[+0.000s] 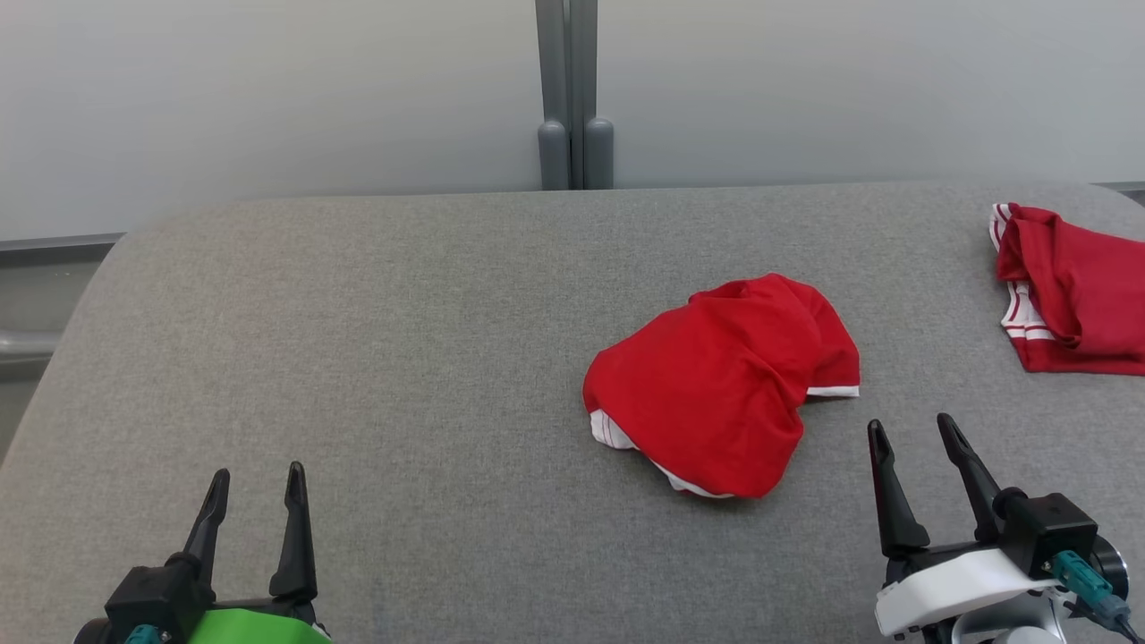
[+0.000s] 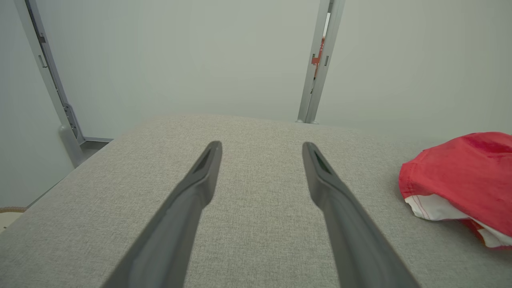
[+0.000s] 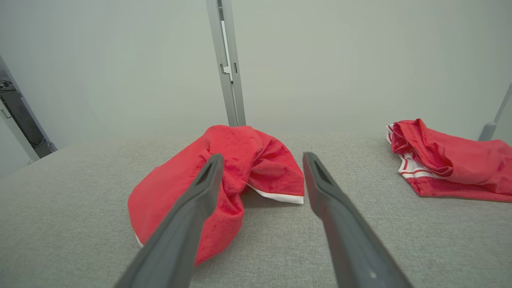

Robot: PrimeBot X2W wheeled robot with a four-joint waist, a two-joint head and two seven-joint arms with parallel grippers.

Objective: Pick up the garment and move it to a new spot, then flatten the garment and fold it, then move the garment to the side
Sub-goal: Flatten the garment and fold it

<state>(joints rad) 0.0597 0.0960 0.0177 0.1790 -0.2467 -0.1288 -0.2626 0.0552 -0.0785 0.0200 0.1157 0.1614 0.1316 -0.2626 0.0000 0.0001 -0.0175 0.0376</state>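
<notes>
red garment (image 1: 720, 394) crumpled mid table (image 1: 402, 358); left gripper (image 1: 258, 481) & right gripper (image 1: 912, 429) both spread, holding nothing, 2nd red garment (image 1: 1073, 300) far right.

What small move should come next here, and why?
Probably the right gripper should reach forward and left to the crumpled red garment. It lies bunched and untouched on the grey table, closer to that gripper than to the left gripper, and both grippers stand open and empty.
</notes>
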